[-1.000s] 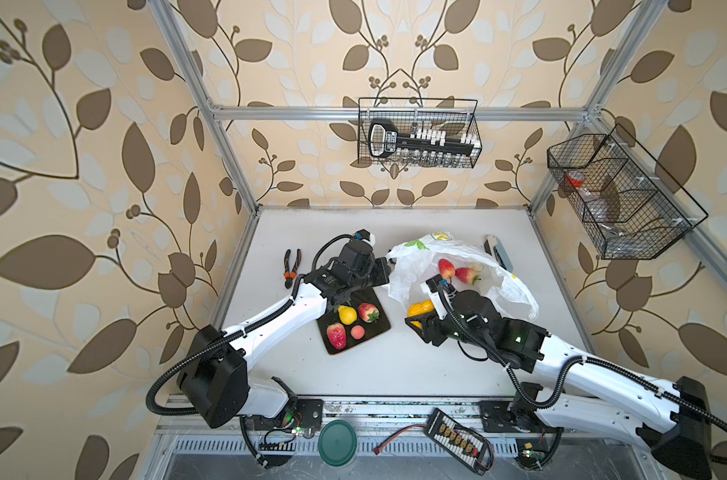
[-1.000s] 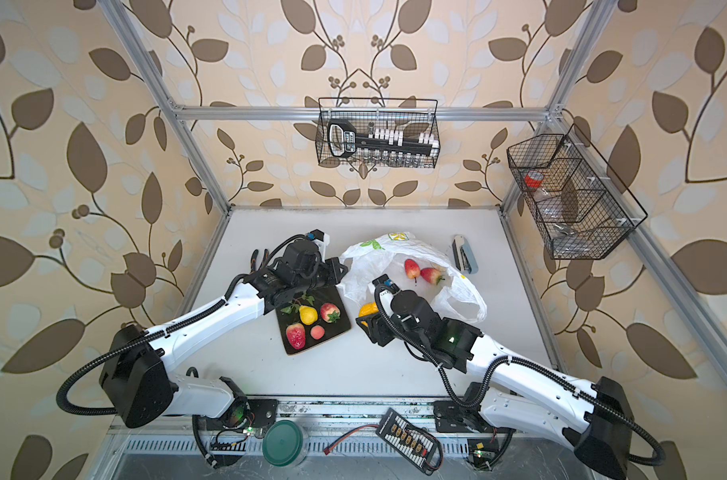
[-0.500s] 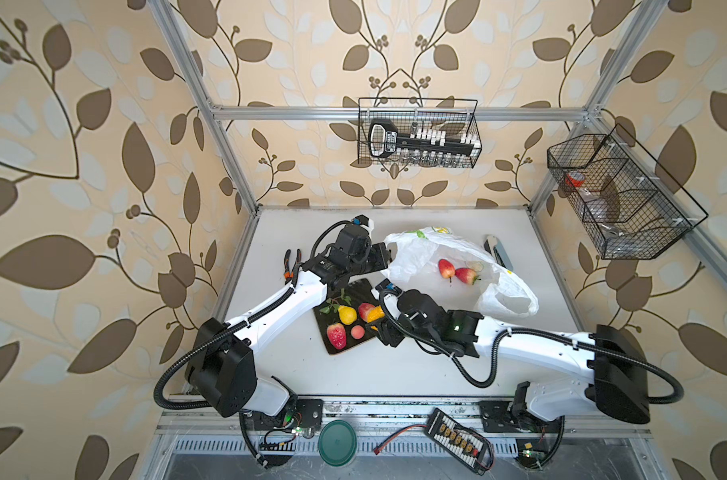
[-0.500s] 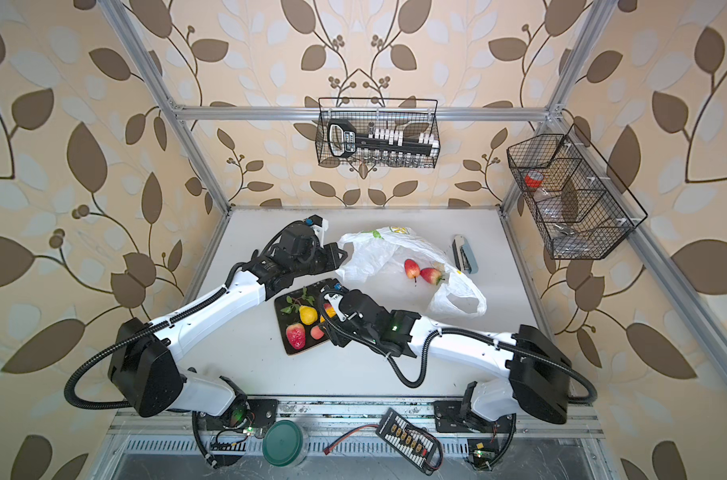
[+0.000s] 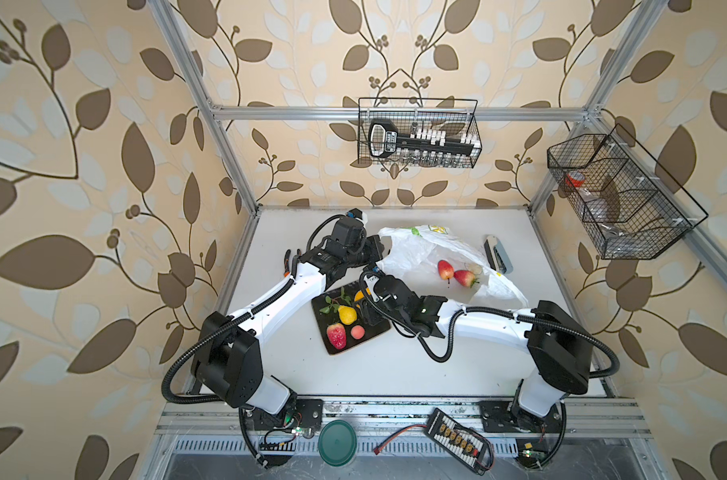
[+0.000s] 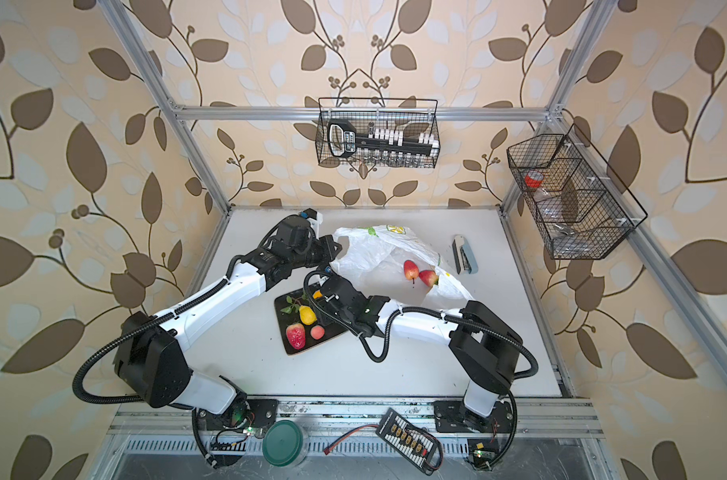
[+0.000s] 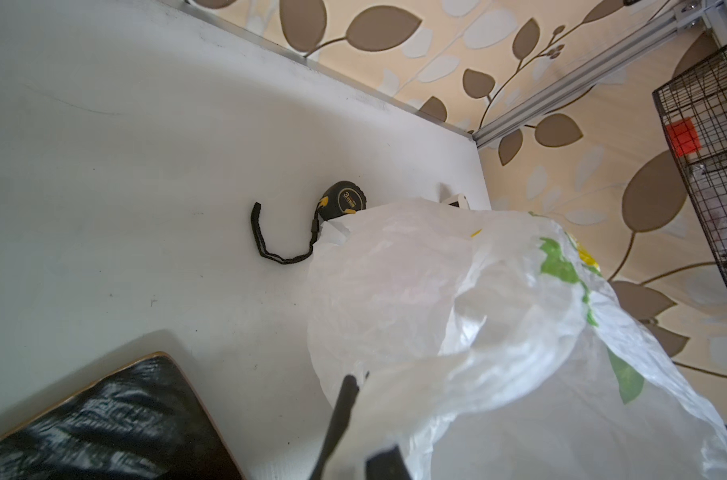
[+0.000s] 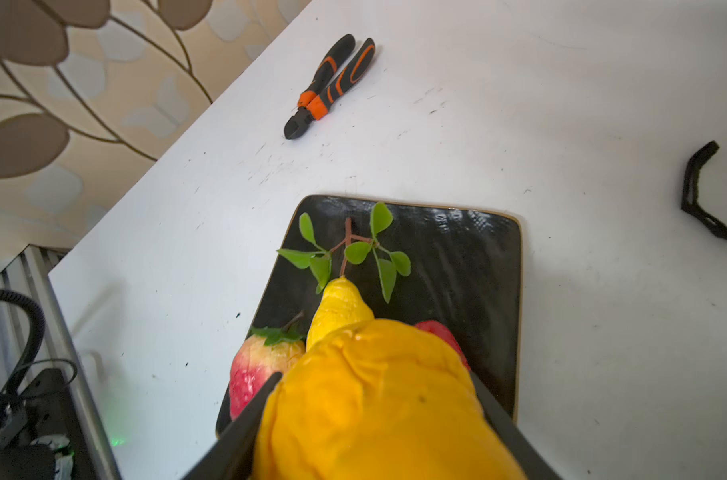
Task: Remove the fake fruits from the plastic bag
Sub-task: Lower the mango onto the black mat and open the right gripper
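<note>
Readable text: 1 numeral, on a tape measure.

In the left wrist view, a black and yellow tape measure [image 7: 344, 201] shows a round label on its face with a large "3". The smaller print beside the numeral is too blurred to read. In both top views, a black tool [image 5: 384, 139] lying in the wire basket [image 5: 418, 99] on the back wall carries a label with pale lettering, but the letters are too small to make out.
</note>
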